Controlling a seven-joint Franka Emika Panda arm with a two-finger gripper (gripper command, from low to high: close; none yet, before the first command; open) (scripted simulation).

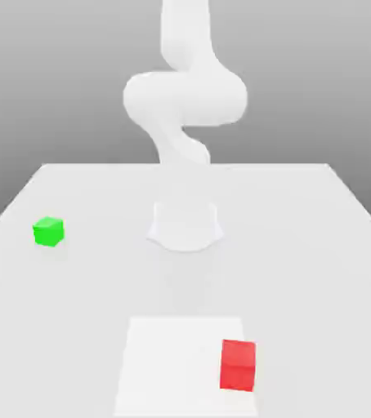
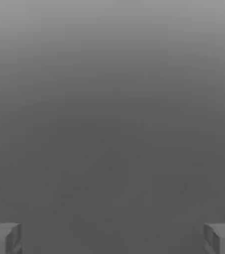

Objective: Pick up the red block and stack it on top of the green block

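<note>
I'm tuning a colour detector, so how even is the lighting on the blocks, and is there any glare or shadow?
Exterior view: flat, soft light, no glare; the red block and green block each show a lighter top and darker front face, with no clear cast shadow on the table. Hand view: a smooth grey gradient, darker lower down.

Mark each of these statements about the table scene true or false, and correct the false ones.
1. The red block sits on top of the green block. False: both rest on the table, far apart.
2. The green block lies toward the exterior view's left. True.
3. The gripper holds the red block. False: its fingers stand wide apart with nothing between them.
4. The red block lies nearer the camera than the green block. True.
</note>
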